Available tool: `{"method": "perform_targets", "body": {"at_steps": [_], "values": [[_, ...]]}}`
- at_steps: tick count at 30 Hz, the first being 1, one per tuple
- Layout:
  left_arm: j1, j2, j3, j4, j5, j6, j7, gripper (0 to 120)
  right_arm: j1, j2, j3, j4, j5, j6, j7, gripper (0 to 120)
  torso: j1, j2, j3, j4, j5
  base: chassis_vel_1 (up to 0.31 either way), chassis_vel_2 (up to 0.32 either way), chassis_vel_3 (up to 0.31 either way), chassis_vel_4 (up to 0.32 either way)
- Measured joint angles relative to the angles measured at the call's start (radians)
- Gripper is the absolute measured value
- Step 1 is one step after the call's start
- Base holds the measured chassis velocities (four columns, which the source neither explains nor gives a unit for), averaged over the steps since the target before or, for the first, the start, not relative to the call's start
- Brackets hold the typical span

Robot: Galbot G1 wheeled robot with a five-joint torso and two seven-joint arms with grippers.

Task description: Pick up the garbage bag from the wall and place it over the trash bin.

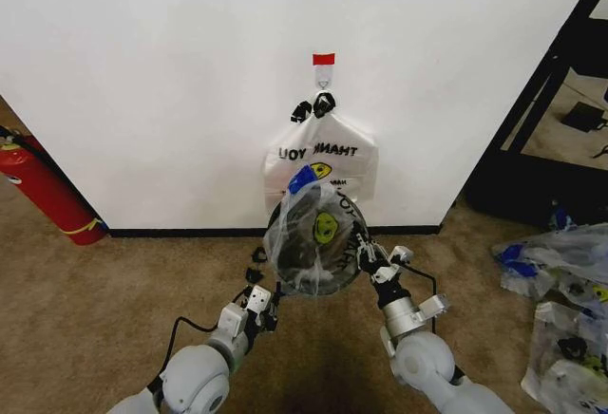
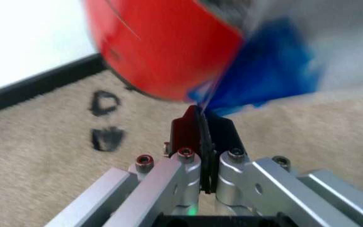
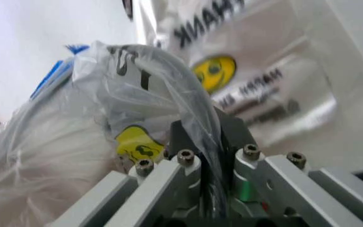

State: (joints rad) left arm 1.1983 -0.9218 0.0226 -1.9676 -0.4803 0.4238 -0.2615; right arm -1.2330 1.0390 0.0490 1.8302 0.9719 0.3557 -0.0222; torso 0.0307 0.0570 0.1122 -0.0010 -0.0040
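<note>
Beige carpet [image 1: 114,310] runs up to a plain white wall [image 1: 171,82] with a black baseboard [image 1: 190,233], where a small hook [image 1: 324,76] sits under a strip of red tape [image 1: 324,58]. A second smiley bag [image 1: 323,162] hangs flat from that hook by black clips, its "THANK YOU" print reading in reverse. In front of it, low over the carpet, the garbage bag [image 1: 313,238] is stretched between both grippers and draped over the bin [image 2: 162,47], whose dark mesh shows through the thin translucent plastic. The bag's yellow smiley face faces the head camera, and a blue tape tab [image 1: 302,179] stands up at its top edge. The left gripper [image 1: 264,308] holds the bag's lower left edge; in the left wrist view its fingers [image 2: 210,132] are pressed together on a thin fold of plastic, just below the bin's red base and a blue tab. The right gripper [image 1: 378,264] holds the right edge, its fingers [image 3: 232,137] clamped on a twisted ridge of crinkled film. A red fire extinguisher [image 1: 43,191] leans at the wall on the left; more bags [image 1: 560,272] lie on the carpet at right
</note>
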Motion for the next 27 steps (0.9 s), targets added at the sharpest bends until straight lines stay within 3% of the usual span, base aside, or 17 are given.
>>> {"method": "perform_targets", "body": {"at_steps": [6, 12, 16, 18, 22, 24, 27], "values": [[-0.047, -0.012, 0.012, 0.095, 0.015, -0.037, -0.010, 0, -0.022, -0.033, -0.008, 0.029, 0.004, -0.039, 0.021, 0, 0.000, 0.000, 0.000, -0.0001, -0.0001, 0.000, 0.000, 0.000, 0.000], [-0.034, -0.006, 0.030, 0.089, -0.007, -0.057, -0.003, 0, 0.007, -0.024, -0.021, 0.004, 0.005, -0.040, 0.020, 0, 0.000, 0.000, 0.000, 0.0003, 0.0000, 0.000, 0.000, 0.000, 0.000], [-0.025, 0.010, 0.035, 0.078, 0.027, -0.124, 0.045, 19, 0.043, 0.003, -0.025, -0.050, 0.005, -0.039, 0.025, 0, 0.000, 0.000, 0.000, 0.0000, -0.0001, 0.000, 0.000, 0.000, 0.000], [-0.023, 0.012, 0.035, 0.078, 0.036, -0.130, 0.051, 20, 0.045, 0.005, -0.025, -0.055, 0.004, -0.038, 0.026, 0, 0.000, 0.000, 0.000, -0.0002, -0.0001, 0.000, 0.000, 0.000, 0.000], [0.005, 0.056, 0.013, 0.100, 0.202, -0.221, 0.166, 39, 0.080, 0.029, -0.021, -0.116, 0.005, -0.036, 0.042, 0, 0.000, 0.000, 0.000, 0.0002, -0.0001, 0.000, 0.000, 0.000, 0.000], [0.009, 0.063, 0.008, 0.110, 0.229, -0.239, 0.180, 41, 0.084, 0.031, -0.020, -0.121, 0.006, -0.036, 0.043, 0, 0.000, 0.000, 0.000, 0.0002, 0.0000, 0.000, 0.000, 0.000, 0.000], [0.024, 0.097, -0.026, 0.172, 0.339, -0.328, 0.274, 56, 0.092, 0.031, -0.012, -0.138, 0.012, -0.038, 0.042, 0, 0.000, 0.000, 0.000, 0.0001, -0.0002, 0.000, 0.000, 0.000, 0.000]]}}
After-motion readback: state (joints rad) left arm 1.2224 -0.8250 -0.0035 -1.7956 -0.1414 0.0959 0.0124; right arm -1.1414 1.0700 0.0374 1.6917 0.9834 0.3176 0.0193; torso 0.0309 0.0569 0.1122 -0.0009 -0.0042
